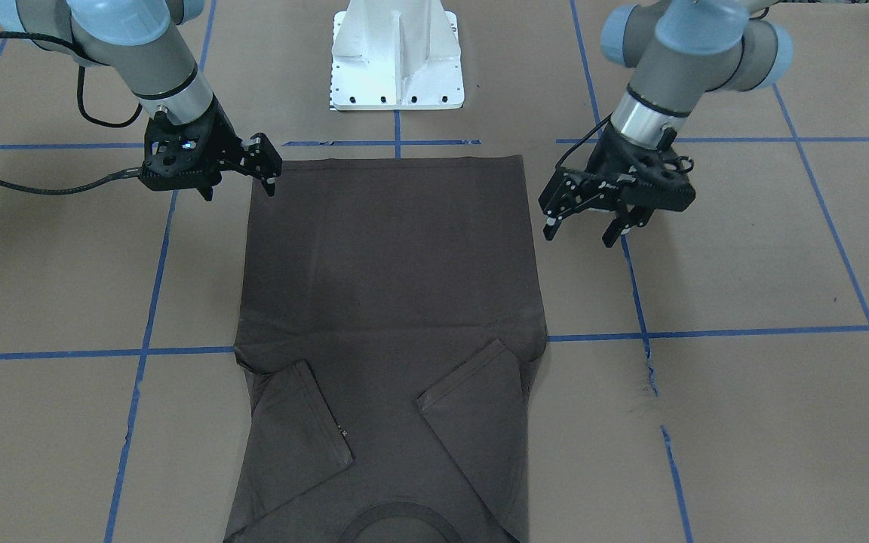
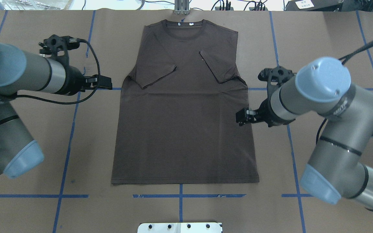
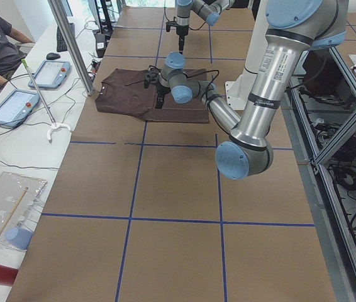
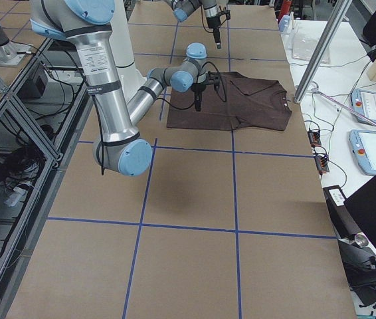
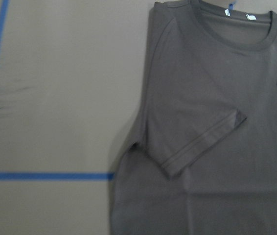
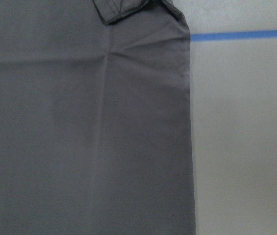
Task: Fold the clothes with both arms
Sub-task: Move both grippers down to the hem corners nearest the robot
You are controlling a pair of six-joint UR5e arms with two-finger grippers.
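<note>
Brown-papered table (image 2: 92, 213) gridded with blue tape (image 2: 44, 195). T-shirt (image 2: 186, 129) lies flat at centre, sleeves folded inward, collar away from the robot. Left gripper (image 1: 579, 232) and right gripper (image 1: 240, 188) hover beside opposite side edges, jaws parted and empty.

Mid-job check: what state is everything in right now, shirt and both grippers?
T-shirt: flat on the table, both sleeves folded inward, body not yet folded.
Left gripper: open, empty, beside the shirt's side edge.
Right gripper: open, empty, by the shirt's other side edge.
</note>
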